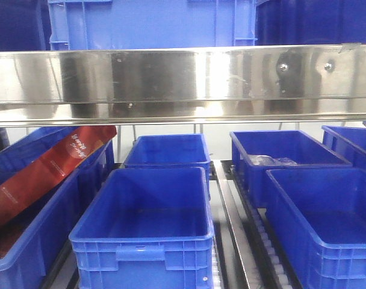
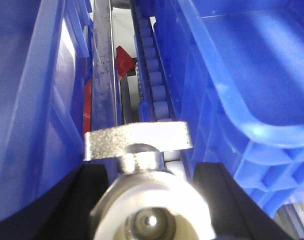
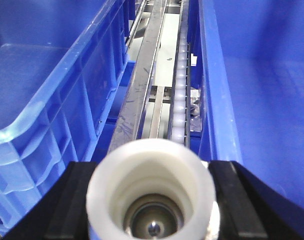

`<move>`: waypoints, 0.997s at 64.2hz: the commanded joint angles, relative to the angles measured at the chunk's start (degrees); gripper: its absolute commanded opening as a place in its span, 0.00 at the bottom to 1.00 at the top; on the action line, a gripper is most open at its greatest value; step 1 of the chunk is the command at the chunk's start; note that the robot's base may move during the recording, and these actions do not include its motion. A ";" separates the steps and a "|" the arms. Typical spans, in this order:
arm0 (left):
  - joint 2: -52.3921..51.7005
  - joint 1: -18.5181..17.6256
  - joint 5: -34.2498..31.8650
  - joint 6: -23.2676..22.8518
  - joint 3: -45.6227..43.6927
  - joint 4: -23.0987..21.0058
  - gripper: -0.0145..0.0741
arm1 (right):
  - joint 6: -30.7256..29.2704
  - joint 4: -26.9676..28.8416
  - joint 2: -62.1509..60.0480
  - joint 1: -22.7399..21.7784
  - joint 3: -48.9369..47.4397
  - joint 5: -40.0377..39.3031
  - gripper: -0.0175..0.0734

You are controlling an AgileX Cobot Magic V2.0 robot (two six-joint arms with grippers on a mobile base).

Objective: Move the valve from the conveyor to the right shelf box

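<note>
Our left gripper [image 2: 153,176] clamps a valve [image 2: 151,202], handle up. Our right gripper [image 3: 151,172] clamps a second valve [image 3: 151,192]. Both hang over the shelf's roller rail [image 3: 179,95] between boxes, probably lining up for the right box [image 3: 264,100] just beside.

A crate [image 1: 153,24] stands above the crossbeam [image 1: 183,75] at 12 o'clock. Below, the centre bin [image 1: 141,259] sits at 6 o'clock with the rear bin [image 1: 168,161] behind it, a packet [image 1: 47,165] leans in the left bin [image 1: 38,241] at 9 o'clock, and the right bin [image 1: 315,253] sits at 4 o'clock. The valve [image 2: 137,140] sits at 6 o'clock in the left gripper [image 2: 152,172] and a second valve [image 3: 142,165] likewise in the right gripper [image 3: 153,172], each with a roller track [image 2: 152,65] running to 12 o'clock between bins.
</note>
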 commanded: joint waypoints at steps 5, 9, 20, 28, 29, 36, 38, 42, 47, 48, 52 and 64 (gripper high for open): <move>-0.81 -0.32 -2.37 -0.36 -0.87 -0.40 0.04 | -0.05 -0.58 -1.18 -0.07 -0.94 -3.83 0.02; -0.81 -0.32 -2.37 -0.36 -0.87 -0.40 0.04 | -0.05 -0.58 -1.18 -0.07 -0.94 -3.83 0.02; -0.81 -0.32 -2.37 -0.36 -0.87 -0.40 0.04 | -0.05 -0.58 -1.18 -0.07 -0.94 -3.83 0.02; -0.81 -0.32 -2.50 -0.36 -0.87 -0.40 0.04 | -0.05 -0.58 -1.18 -0.07 -0.94 -3.83 0.02; -0.81 -0.32 -2.50 -0.36 -0.87 -0.40 0.04 | -0.05 -0.58 -1.18 -0.07 -0.94 -3.83 0.02; -0.81 -0.32 -2.50 -0.36 -0.87 -0.40 0.04 | -0.05 -0.58 -1.18 -0.07 -0.94 -3.83 0.02; -0.81 -0.32 -2.50 -0.36 -0.87 -0.40 0.04 | -0.05 -0.58 -1.18 -0.07 -0.94 -3.83 0.02; -0.81 -0.32 -2.50 -0.36 -0.87 -0.40 0.04 | -0.05 -0.58 -1.18 -0.07 -0.94 -3.83 0.02; -0.81 -0.32 -2.50 -0.36 -0.87 -0.40 0.04 | -0.05 -0.58 -1.18 -0.07 -0.94 -3.83 0.02; -0.81 -0.32 -2.50 -0.36 -0.87 -0.40 0.04 | -0.05 -0.58 -1.18 -0.07 -0.94 -3.83 0.02; -0.81 -0.32 -2.50 -0.36 -0.87 -0.40 0.04 | -0.05 -0.58 -1.18 -0.07 -0.94 -3.83 0.02; -0.81 -0.32 -2.50 -0.36 -0.87 -0.40 0.04 | -0.05 -0.58 -1.18 -0.07 -0.94 -3.83 0.02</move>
